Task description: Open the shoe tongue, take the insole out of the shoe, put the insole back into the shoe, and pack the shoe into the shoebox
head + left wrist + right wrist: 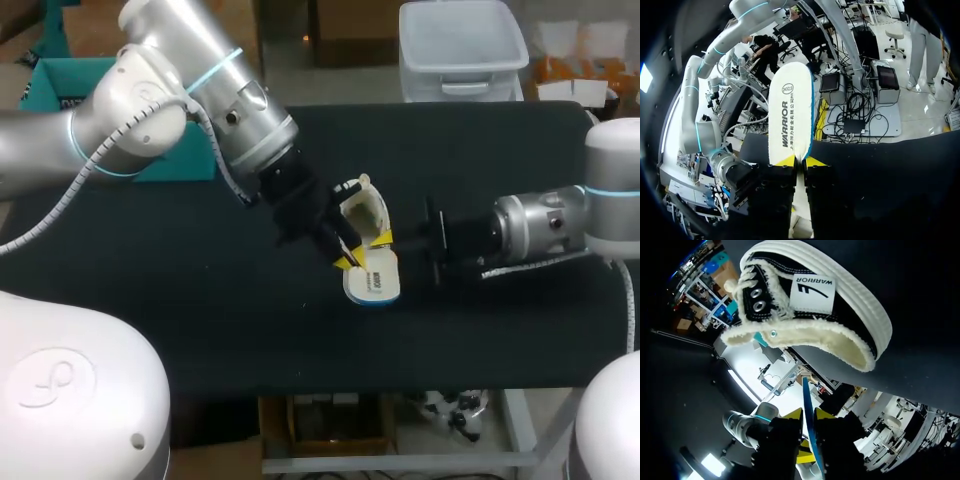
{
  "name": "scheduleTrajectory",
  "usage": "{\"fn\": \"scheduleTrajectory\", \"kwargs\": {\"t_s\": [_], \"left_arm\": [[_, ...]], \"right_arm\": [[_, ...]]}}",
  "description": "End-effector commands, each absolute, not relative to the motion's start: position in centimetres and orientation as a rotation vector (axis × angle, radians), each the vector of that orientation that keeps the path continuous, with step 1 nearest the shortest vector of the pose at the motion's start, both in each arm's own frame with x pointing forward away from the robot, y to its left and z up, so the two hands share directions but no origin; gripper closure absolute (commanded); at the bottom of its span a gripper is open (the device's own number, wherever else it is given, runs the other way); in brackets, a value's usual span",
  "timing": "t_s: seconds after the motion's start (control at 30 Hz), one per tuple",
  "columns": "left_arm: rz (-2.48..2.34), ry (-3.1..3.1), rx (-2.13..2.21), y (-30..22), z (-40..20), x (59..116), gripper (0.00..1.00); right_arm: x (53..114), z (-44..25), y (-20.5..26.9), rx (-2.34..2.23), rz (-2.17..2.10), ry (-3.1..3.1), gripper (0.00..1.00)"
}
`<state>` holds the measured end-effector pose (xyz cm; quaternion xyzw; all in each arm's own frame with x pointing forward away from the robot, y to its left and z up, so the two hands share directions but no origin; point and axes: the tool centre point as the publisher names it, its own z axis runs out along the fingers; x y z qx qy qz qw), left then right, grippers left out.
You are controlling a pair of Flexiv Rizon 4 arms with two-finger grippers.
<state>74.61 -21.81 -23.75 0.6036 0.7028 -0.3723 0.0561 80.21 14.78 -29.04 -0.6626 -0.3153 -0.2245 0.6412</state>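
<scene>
A white insole (372, 282) with a blue edge hangs over the middle of the table, and my left gripper (347, 258) is shut on one end of it. In the left wrist view the insole (790, 115) runs straight out from between the yellow tips of the left gripper (800, 161). My right gripper (385, 240) comes in from the right. In its wrist view the insole (807, 400) shows edge-on, pinched between the tips of the right gripper (808, 415). The black shoe (368, 208) with a white sole and fleece lining (815, 305) lies just behind.
A teal shoebox (55, 85) stands at the back left, partly hidden by my left arm. The black table top (200, 330) stretches bare toward the front edge and to the right behind the shoe.
</scene>
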Motion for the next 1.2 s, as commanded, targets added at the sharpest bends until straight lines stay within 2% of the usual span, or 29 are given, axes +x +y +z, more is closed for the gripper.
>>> {"fn": "scheduleTrajectory", "kwargs": {"t_s": [0.03, 0.07, 0.13, 0.47, 0.5, 0.57, 0.6, 0.67, 0.7, 0.77, 0.83, 1.2], "left_arm": [[-1.136, 2.135, 1.827, -22.2, -24.2, 74.8, 1.0], [-1.137, 2.137, 1.825, -22.3, -24.2, 74.9, 1.0], [-1.139, 2.142, 1.822, -22.4, -24.3, 75.0, 1.0], [-1.139, 2.156, 1.813, -22.5, -24.5, 75.5, 1.0], [-1.135, 2.156, 1.813, -22.5, -24.5, 75.5, 0.94], [-1.133, 2.157, 1.814, -22.5, -24.5, 75.5, 0.62], [-1.131, 2.159, 1.811, -22.4, -24.4, 75.6, 0.54], [-1.131, 2.161, 1.81, -22.4, -24.4, 75.8, 0.48], [-1.131, 2.163, 1.808, -22.4, -24.3, 75.8, 0.38], [-1.13, 2.169, 1.808, -22.3, -24.3, 76.0, 0.11], [-1.125, 2.179, 1.809, -22.2, -24.2, 76.2, 0.0], [-1.116, 2.287, 1.808, -19.9, -23.1, 79.8, 0.0]], "right_arm": [[80.2, -29.3, 14.8, -1.498, -0.517, -0.718, 0.88], [80.2, -29.3, 14.8, -1.496, -0.516, -0.718, 0.9], [80.3, -29.4, 14.8, -1.494, -0.513, -0.717, 1.0], [80.3, -29.4, 14.8, -1.471, -0.52, -0.719, 1.0], [80.3, -29.4, 14.8, -1.471, -0.523, -0.719, 1.0], [80.2, -29.4, 14.6, -1.473, -0.523, -0.717, 1.0], [80.2, -29.4, 14.6, -1.474, -0.524, -0.716, 1.0], [80.2, -29.3, 14.4, -1.475, -0.526, -0.715, 1.0], [80.2, -29.3, 14.4, -1.475, -0.528, -0.716, 1.0], [80.3, -29.3, 14.2, -1.476, -0.531, -0.715, 1.0], [80.3, -29.3, 14.1, -1.476, -0.533, -0.714, 1.0], [80.6, -28.9, 13.6, -1.48, -0.497, -0.718, 1.0]]}}
